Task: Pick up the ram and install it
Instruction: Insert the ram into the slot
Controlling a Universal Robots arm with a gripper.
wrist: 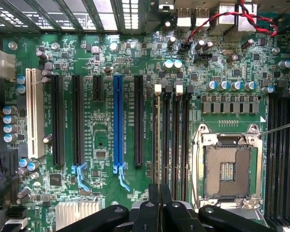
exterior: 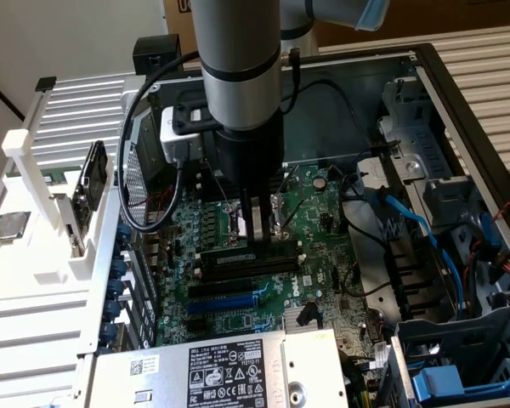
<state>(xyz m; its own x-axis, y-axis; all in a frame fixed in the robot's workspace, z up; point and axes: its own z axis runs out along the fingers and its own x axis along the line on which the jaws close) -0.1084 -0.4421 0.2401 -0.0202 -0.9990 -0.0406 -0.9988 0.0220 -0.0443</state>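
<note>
Tool (wrist: 159, 189) first: in the wrist view its fingers (wrist: 153, 198) stand narrow, almost together, with only a thin dark line between them. That line runs straight on into a thin brownish-green strip lying along one of the four memory slots (wrist: 177, 135) beside the CPU socket (wrist: 228, 171), the slot farthest from the socket. I take that strip to be the ram (wrist: 157, 140) seen edge-on, pinched at its upper edge and standing in the slot (how deep it sits cannot be told from here). A white latch (wrist: 158, 88) shows at the slot's far end, and the neighbouring slots look black and empty.

In the exterior view the tool (exterior: 255, 243) hangs upright from the arm (exterior: 238, 51) in the middle of the frame. Its tips are down at the row of slots on the motherboard (exterior: 314, 217), just in front of the socket. At the exterior view's left a white rack (exterior: 21, 143) carries a square silver chip (exterior: 8, 226), well apart from the work.

As I judge it, the picking up is done and the installing step is in hand, with the stick at its slot. Seating it calls for a straight push down, the stick kept square along the slot and its notch matched. The pressure must be even so that both end latches can close; a tilt would likely jam one end.
</note>
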